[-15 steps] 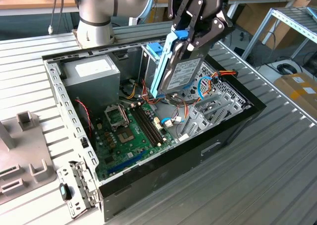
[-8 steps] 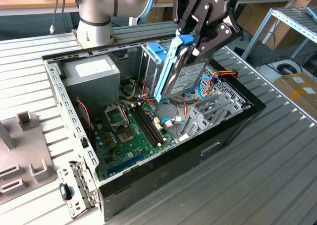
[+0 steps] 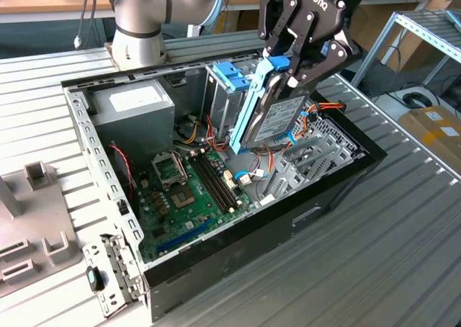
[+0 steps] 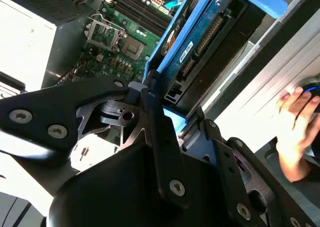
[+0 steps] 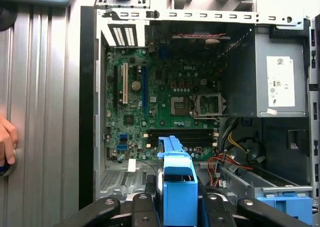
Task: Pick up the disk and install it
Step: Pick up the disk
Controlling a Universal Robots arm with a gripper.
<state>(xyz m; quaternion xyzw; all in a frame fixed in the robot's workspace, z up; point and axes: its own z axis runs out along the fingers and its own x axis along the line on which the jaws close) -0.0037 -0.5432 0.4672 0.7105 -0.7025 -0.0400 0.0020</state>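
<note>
Ribbed metal table (image 3: 403, 226) carries an open black case (image 3: 288, 222); gripper (image 3: 297, 69) fingers clamp the flat silver, blue-framed disk (image 3: 277, 118), long axis steeply tilted.

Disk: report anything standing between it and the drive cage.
Nothing visible does. The hand holds the disk tilted above the open case, close beside the drive cage. The loose cables lie lower, inside the case.
</note>
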